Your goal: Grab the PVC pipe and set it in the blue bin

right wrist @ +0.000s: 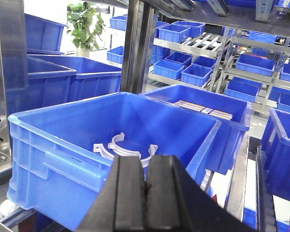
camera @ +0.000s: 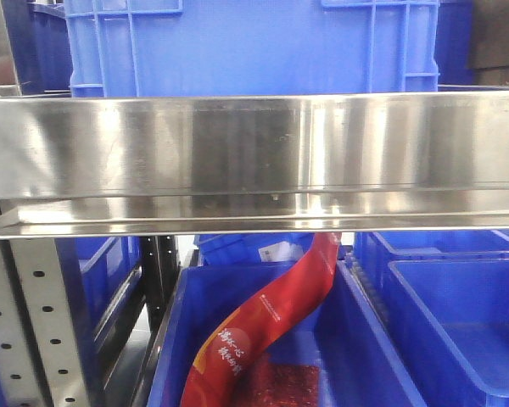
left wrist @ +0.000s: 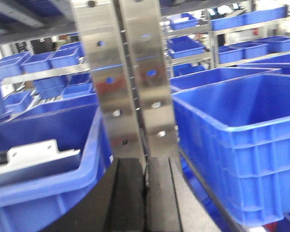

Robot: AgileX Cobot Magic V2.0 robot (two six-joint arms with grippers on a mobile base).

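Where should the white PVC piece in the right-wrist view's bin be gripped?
Pinch the PVC piece across its thin curved band, coming from above: it lies low on the floor of the blue bin, and the tall walls block side approaches.

A steel upright (left wrist: 130, 72) stands directly before the left jaws and blocks them; the blue bin (right wrist: 48, 140) before the right jaws is open above.

The left gripper (left wrist: 145, 166) shows in its wrist view as two black fingers (left wrist: 128, 193) rising from the lower edge. They are pressed flat together with only a thin seam between them, gripping nothing. The right gripper (right wrist: 146, 164) looks the same in its own wrist view: both fingers (right wrist: 128, 193) meet along a narrow line, empty.
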